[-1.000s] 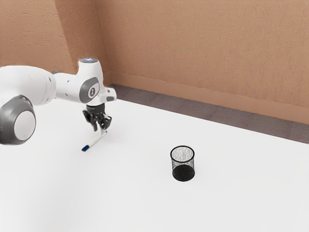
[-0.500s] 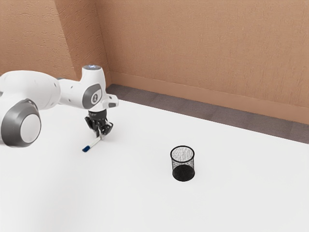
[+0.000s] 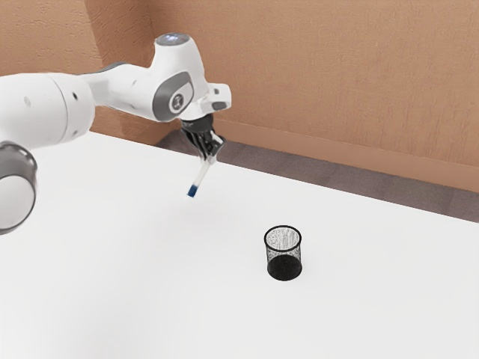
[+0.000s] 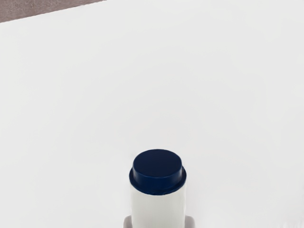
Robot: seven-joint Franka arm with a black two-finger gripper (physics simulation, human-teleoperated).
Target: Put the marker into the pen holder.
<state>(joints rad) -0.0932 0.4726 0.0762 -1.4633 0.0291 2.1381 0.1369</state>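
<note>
Over white table (image 3: 127,284), well apart from pen holder (image 3: 284,250), grasped tilted marker (image 3: 200,176) in gripper (image 3: 209,155), with blue end (image 4: 157,165) lowest, presumably to enter first.

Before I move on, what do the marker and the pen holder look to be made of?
Marker: probably smooth plastic, white body with a dark blue end; its even color and soft sheen suggest it.
Pen holder: likely black-coated metal mesh, seen by its fine see-through wall and solid rim, though plastic is possible.
</note>
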